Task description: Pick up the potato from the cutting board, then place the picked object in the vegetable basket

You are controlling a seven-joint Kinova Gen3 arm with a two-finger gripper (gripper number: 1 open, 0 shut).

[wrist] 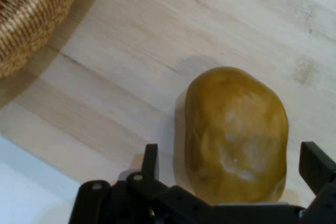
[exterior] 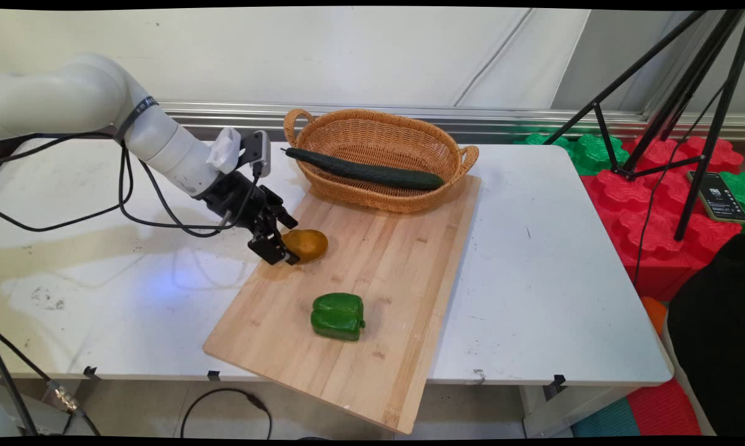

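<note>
Potato (exterior: 306, 244), yellow-brown and lumpy, lying on the cutting board (exterior: 372, 272) near its left edge, toward the far end. Flanked by the gripper (exterior: 281, 246), low at that edge; in the hand view, potato (wrist: 236, 135) sitting between the two fingers (wrist: 150, 160), spread wide on either side, a little clear of its skin, nothing clamped. Looks like the moment of straddling before a grasp. Nearer the board's front, well apart: green bell pepper (exterior: 338, 316). At the far edge, overlapping the board's far corner: wicker basket (exterior: 379, 133), a cucumber (exterior: 366, 170) resting slantwise across it. All on the white table (exterior: 546, 279).
</note>
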